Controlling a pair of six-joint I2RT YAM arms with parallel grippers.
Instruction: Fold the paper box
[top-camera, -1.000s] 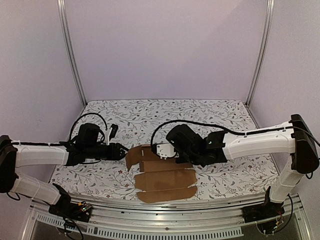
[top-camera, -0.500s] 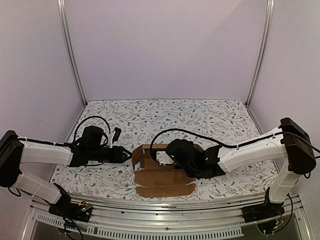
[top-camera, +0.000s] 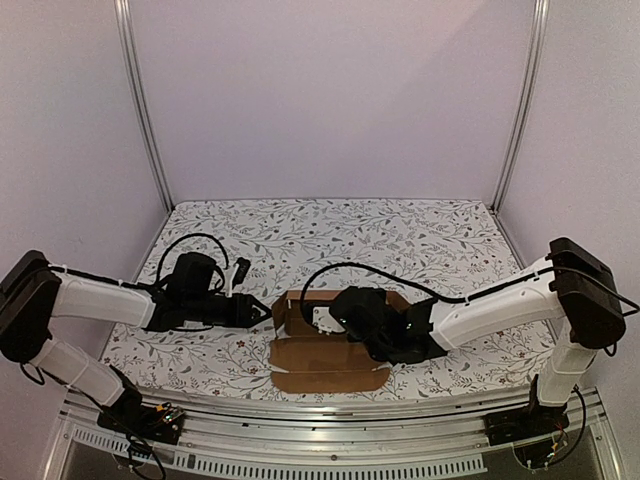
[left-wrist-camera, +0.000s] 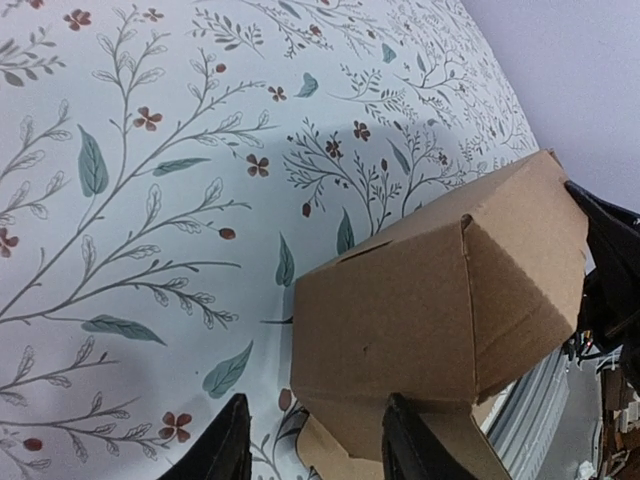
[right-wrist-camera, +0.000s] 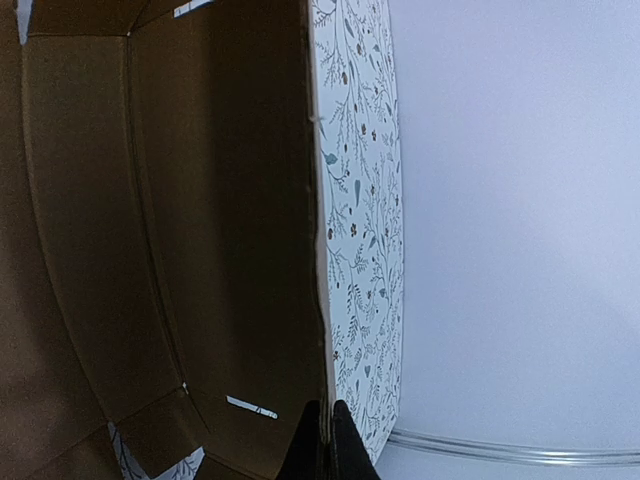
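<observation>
Right gripper (right-wrist-camera: 322, 412): fingers pressed together, pinching the top edge of one upright wall of the paper box (top-camera: 320, 358), seen edge-on in the right wrist view. Left gripper (left-wrist-camera: 316, 402): fingers spread, nothing clamped. It sits low over the cloth at the box's left end, with a box corner just ahead of the tips and a lower flap partly between them; can't tell if either finger touches the cardboard. Box is plain brown corrugated, part-erected: the rear section stands up as an open tray with walls on the left, back and right. A flat panel and a front flap with notched corners lie in front of it on the cloth, reaching toward the near table edge. It sits centre-front on the table, between the two arms. From the left wrist the outside shows as a closed corner with crisp creases and a short slit near the top edge. From the right wrist the inside is darker brown, with score lines and two pale slots, one near the top and one near the bottom of the view. Count: one box, two arms, two grippers. Underneath, a white tablecloth (top-camera: 400, 235) with a leaf-and-small-red-flower print. Two aluminium uprights (top-camera: 140, 110) stand at the back corners against plain pale walls.
</observation>
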